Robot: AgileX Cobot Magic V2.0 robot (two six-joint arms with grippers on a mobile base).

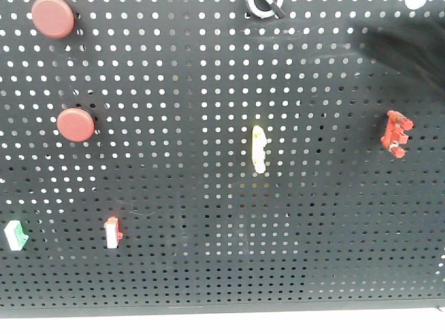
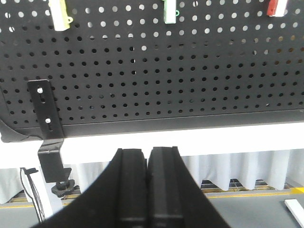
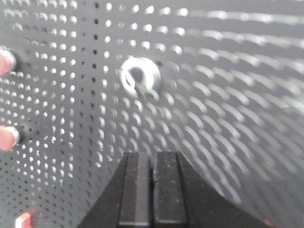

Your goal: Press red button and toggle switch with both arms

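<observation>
Left wrist view, nearest: the left gripper [image 2: 147, 190] filled the bottom centre, its two black fingers pressed together with only a thin seam between them, holding nothing.
Left wrist view, beyond the gripper: the lower edge of the black pegboard [image 2: 190, 90] ran across the frame, with a black bracket [image 2: 47, 123] bolted at its left corner and clamped on a white ledge.
Left wrist view, top edge: a white-yellow clip [image 2: 59, 13], a green-white clip [image 2: 170, 11] and a red-white clip [image 2: 277, 6] hung from the board, all well above the closed fingers.
Right wrist view, nearest: the right gripper [image 3: 152, 190] sat at bottom centre, jaws together, nothing between them.
Right wrist view, ahead: the toggle switch [image 3: 137, 76] showed as a pale ring with a dark centre, blurred, up and slightly left of the fingertips and apart from them; its lever position could not be told.
Right wrist view, left edge: two red buttons, one upper [image 3: 5, 62] and one lower [image 3: 7, 138], were cut off by the frame.
Front view, top: the same switch was only partly in view at the upper edge, right of centre.
Front view, left: the upper button and the lower button stood one above the other.
Front view, right corner: a dark blurred arm [image 1: 410, 52] crossed the board; a red comb-like part [image 1: 395, 133] sat below it.
Front view, centre: a pale yellowish oblong piece [image 1: 259, 149] stood upright.
</observation>
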